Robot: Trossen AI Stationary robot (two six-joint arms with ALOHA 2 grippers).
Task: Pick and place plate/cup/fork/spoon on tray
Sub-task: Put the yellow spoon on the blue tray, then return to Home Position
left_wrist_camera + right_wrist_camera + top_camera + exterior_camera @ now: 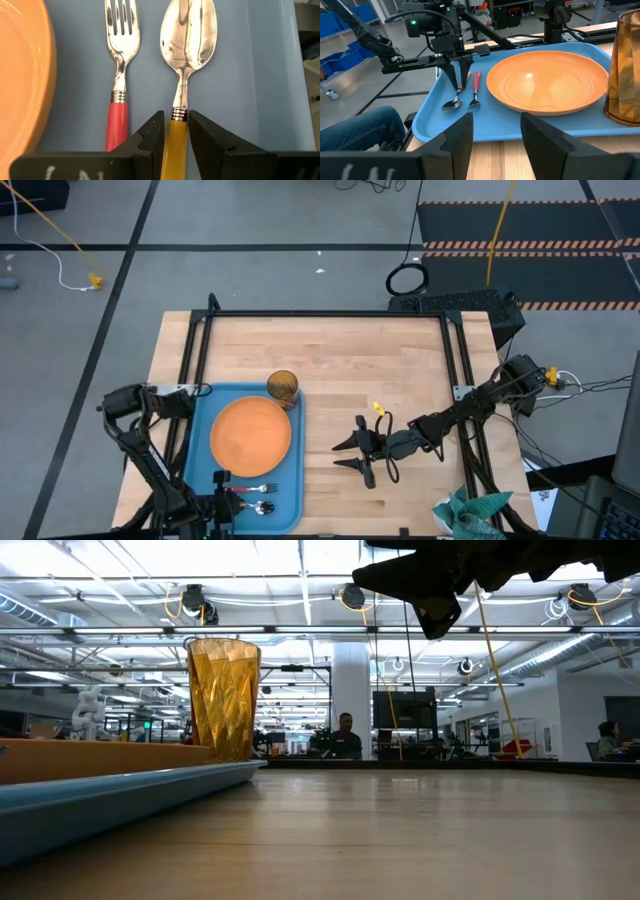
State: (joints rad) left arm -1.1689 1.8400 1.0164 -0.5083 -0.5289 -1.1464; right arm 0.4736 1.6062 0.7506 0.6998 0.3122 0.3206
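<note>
The light-blue tray [200, 430] lies at the table's near left. On it rest the orange plate [250, 435], flat on its base, and the amber cup [283, 388], upright at the tray's far right corner. The red-handled fork [121, 50] lies flat beside the plate. Next to it is the spoon [187, 35], its orange-yellow handle between the fingers of my left gripper [176, 122], which is not yet shut on it. My right gripper [355, 455] hangs open above the bare wood right of the tray, facing the tray [470, 125]. My left gripper straddles the spoon's orange-yellow handle [176, 137] with its two open fingers, just behind the metal collar at the neck. The fingers slant down from above at the tray's near edge. The spoon's bowl [451, 105] rests on the tray floor and the handle lies along it.
A black frame [330, 313] runs along the table's far and side edges. A green cloth [470, 515] lies at the near right corner. Bare wood spreads between tray and right arm. A person's leg in jeans [360, 130] shows beyond the tray's near side.
</note>
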